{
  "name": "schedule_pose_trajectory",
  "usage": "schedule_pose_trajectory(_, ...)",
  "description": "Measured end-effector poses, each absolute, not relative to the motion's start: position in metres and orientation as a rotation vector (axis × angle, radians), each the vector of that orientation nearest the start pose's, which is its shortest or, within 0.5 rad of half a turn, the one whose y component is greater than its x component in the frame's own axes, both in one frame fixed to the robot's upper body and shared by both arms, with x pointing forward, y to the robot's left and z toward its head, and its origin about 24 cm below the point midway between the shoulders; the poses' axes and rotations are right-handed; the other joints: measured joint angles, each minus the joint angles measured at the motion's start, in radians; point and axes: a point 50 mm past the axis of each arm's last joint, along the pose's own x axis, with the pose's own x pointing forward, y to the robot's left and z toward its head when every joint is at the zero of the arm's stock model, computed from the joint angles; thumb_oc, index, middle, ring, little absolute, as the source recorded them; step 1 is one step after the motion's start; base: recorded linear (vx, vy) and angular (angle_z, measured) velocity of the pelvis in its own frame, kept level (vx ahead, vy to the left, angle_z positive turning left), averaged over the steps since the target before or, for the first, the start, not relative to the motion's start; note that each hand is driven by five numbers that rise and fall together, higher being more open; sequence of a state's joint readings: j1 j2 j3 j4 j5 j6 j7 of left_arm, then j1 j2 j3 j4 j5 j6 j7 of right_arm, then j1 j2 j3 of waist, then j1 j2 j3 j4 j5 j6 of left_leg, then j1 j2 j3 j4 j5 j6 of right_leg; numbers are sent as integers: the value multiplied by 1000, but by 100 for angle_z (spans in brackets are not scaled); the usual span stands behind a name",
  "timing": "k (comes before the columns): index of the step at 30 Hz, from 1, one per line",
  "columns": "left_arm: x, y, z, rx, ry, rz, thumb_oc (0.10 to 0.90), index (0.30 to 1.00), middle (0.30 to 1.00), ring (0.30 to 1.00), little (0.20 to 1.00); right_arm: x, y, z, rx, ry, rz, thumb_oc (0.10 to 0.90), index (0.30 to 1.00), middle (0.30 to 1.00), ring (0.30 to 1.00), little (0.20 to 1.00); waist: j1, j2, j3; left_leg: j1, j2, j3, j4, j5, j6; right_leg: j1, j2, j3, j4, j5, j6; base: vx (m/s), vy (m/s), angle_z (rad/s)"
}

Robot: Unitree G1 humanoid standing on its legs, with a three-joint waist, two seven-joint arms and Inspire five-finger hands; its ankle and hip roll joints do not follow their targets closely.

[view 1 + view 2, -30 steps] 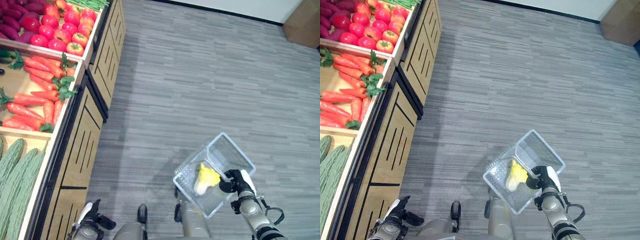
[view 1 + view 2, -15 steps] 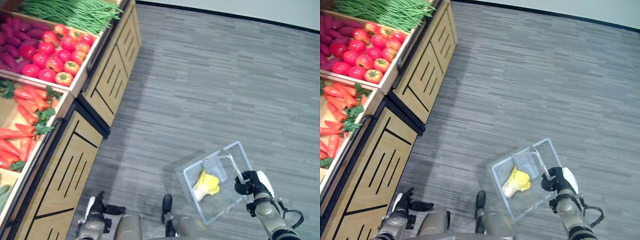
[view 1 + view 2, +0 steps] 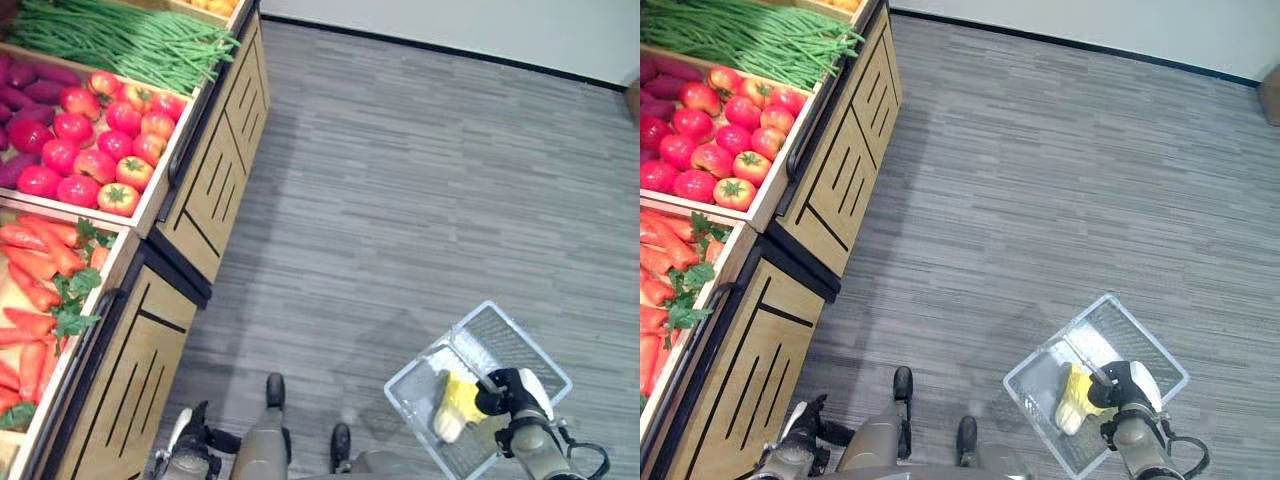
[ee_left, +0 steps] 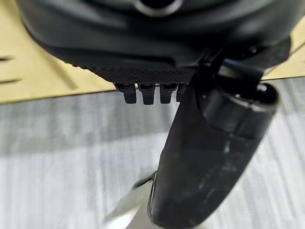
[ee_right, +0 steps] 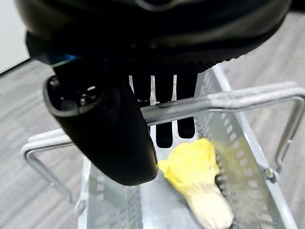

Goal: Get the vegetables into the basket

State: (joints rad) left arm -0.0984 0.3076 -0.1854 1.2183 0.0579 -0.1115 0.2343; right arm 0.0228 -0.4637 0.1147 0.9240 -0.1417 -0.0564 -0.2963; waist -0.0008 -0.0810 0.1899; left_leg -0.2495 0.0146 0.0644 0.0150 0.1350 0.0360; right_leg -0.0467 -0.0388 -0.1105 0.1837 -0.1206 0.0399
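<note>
A clear plastic basket hangs at the lower right over the grey floor. My right hand is shut on its metal handle; the bar runs between the thumb and the curled fingers. A yellow and white cabbage lies inside the basket, also seen as the cabbage past the fingers. My left hand hangs low beside the wooden stand, holding nothing, with relaxed fingers over the floor.
A wooden produce stand runs along the left. Its bins hold green beans, tomatoes, purple sweet potatoes and carrots. Grey plank floor stretches out to the right, with a white wall at the far end.
The camera has swung, so the stand's bean and tomato bins have come further into view. The basket stays in my right hand and now sits farther to the lower right, with the cabbage still inside.
</note>
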Motion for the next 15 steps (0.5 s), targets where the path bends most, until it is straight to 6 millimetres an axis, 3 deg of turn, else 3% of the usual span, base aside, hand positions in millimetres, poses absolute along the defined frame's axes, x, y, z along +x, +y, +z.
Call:
schedule_pose_trajectory(1, 147, 264, -132, 564, 946, 180, 900, 1000, 1000, 1000, 1000, 150, -308, -98, -733, 812, -284, 400, 300, 300, 300, 300, 4, -12, -9, 1, -23, -2, 8, -23, 9, -25, -41, 3, 70, -24, 12, 179, 207, 23)
schedule_pose_trajectory(3, 155, 277, -124, 596, 915, 203, 900, 1000, 1000, 1000, 1000, 152, -297, -103, -701, 809, -268, 400, 300, 300, 300, 300, 13, -59, -28, -16, -73, -4, 49, -71, 16, -25, -119, 28, 112, -26, 45, 133, 140, 22)
schedule_pose_trajectory(5, 161, 287, -117, 616, 898, 229, 900, 1000, 1000, 1000, 1000, 157, -284, -107, -674, 798, -242, 400, 300, 300, 300, 300, 29, -84, -29, -20, -87, -5, 57, -73, 34, -23, -134, 25, 113, -22, 56, 117, 114, 13)
schedule_pose_trajectory(9, 151, 291, -121, 620, 936, 238, 900, 1000, 1000, 1000, 1000, 173, -274, -103, -676, 751, -200, 400, 300, 300, 300, 300, 61, -91, -28, 2, -96, -5, 38, -89, 57, -39, -145, 8, 161, 20, 123, 140, 120, -1)
schedule_pose_trajectory(12, 139, 291, -125, 623, 968, 229, 900, 1000, 1000, 1000, 1000, 184, -264, -100, -652, 705, -177, 400, 300, 300, 300, 300, 66, -92, -27, 58, -97, -35, -16, -83, 87, -127, -152, 17, 358, 41, 125, 167, 60, 16)
schedule_pose_trajectory(14, 135, 289, -127, 623, 979, 221, 900, 1000, 1000, 1000, 1000, 192, -262, -96, -649, 676, -172, 400, 300, 300, 300, 300, 68, -89, -25, 77, -98, -55, -25, -84, 91, -172, -146, 36, 357, 17, 126, 189, -15, 21)
schedule_pose_trajectory(15, 134, 287, -129, 618, 988, 219, 900, 1000, 1000, 1000, 1000, 196, -261, -94, -648, 660, -173, 400, 300, 300, 300, 300, 63, -83, -20, 92, -98, -73, -34, -83, 91, -203, -137, 42, 294, 12, 120, 332, -123, 62)
